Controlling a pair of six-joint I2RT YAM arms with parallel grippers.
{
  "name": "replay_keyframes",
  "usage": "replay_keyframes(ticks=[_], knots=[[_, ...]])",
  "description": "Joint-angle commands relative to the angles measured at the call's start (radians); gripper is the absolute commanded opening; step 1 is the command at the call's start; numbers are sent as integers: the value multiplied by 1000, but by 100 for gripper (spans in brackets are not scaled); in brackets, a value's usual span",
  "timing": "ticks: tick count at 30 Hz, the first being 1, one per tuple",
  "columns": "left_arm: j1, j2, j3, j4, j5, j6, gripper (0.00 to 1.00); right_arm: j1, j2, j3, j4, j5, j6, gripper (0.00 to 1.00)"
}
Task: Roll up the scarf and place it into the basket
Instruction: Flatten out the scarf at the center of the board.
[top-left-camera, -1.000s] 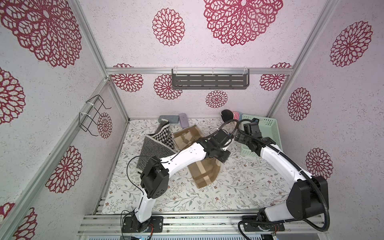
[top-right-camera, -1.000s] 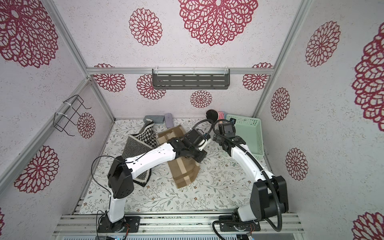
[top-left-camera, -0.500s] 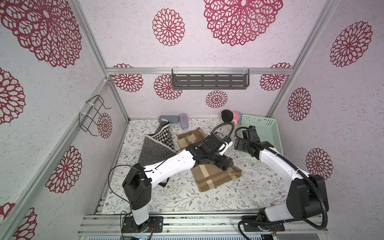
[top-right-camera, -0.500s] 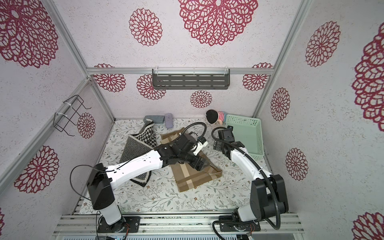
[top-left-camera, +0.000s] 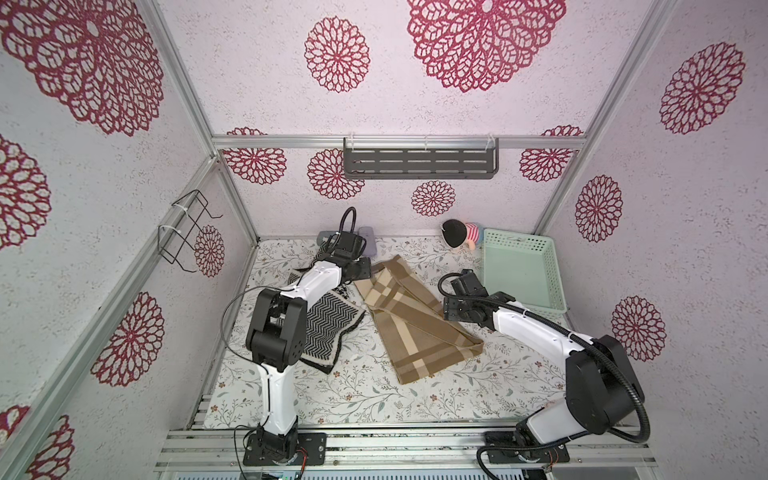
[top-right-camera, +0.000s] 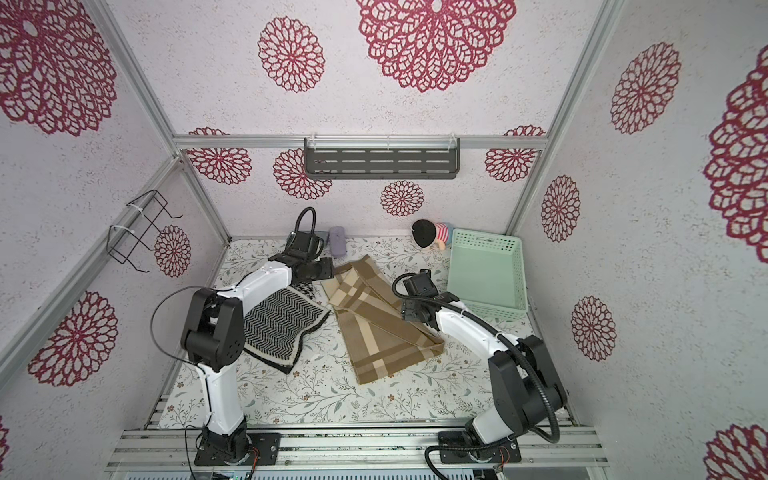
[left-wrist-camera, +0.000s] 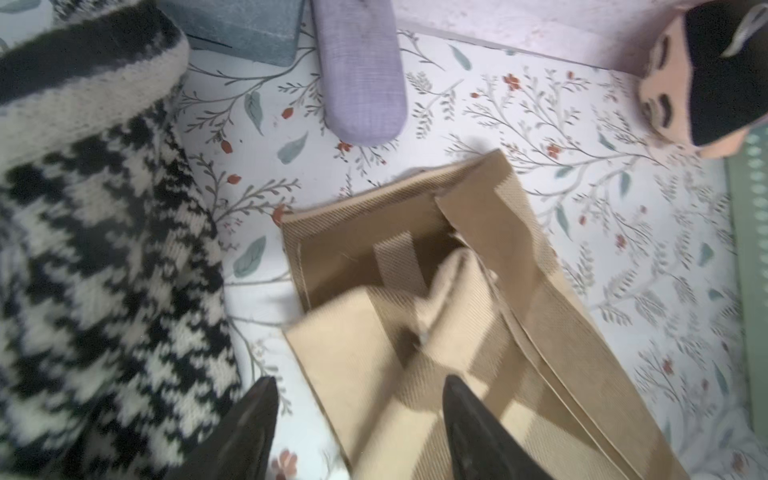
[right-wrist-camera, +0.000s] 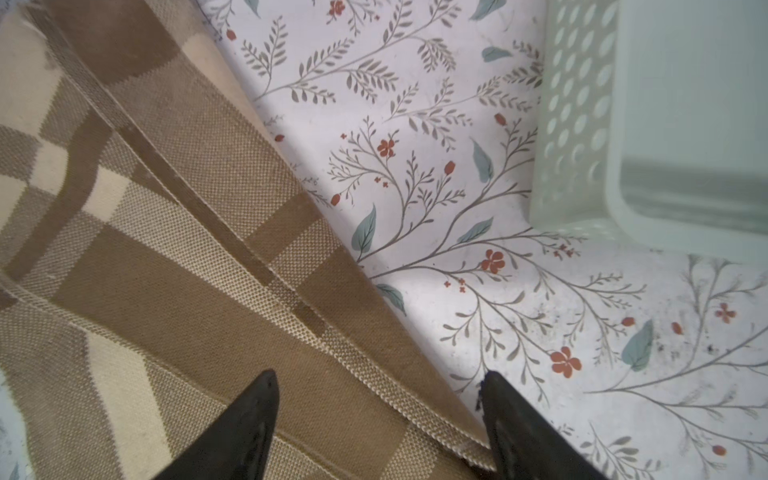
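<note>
Since the scarf (top-left-camera: 415, 320) has to be rolled from one short end, I read its lie as a set-up. It is flat on the surface (top-left-camera: 374, 399), folded loosely and unevenly over itself, and not yet rolled. Its long axis runs on a slant, with the far short end under my left tool (left-wrist-camera: 359, 380) and the near end pointing toward the right arm's base.

The left tool's jaws stand apart over that far corner and hold nothing. That looks to me like the place to start the roll. The right tool (right-wrist-camera: 378, 374) is spread too and empty, straddling the long edge on the basket side. I judge it is there to keep the scarf straight.

The basket (top-left-camera: 519, 274) stands just beyond the right tool, apart from the scarf and mouth up, so the carry should be short. A black-and-white knit (left-wrist-camera: 104, 249) lies just beside the left tool on its other side.
</note>
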Motion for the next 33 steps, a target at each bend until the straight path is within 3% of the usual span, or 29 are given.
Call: replay_keyframes(ticks=[1,16,21,29,33], knots=[[29,56,64,-20,26,21,65,17,19,56,18,-9,42,77],[72,218,161,-96,167,121,64,47,310,325,31,-61,24,70],[73,257,177,-120,184,127,59,49,413,439,18,-69,-8,70],[72,262,149,-109,208,122,41,76,612,684,-47,-21,-111,72],[73,262,143,-108,216,114,27,90,705,799,-89,8,-156,73]])
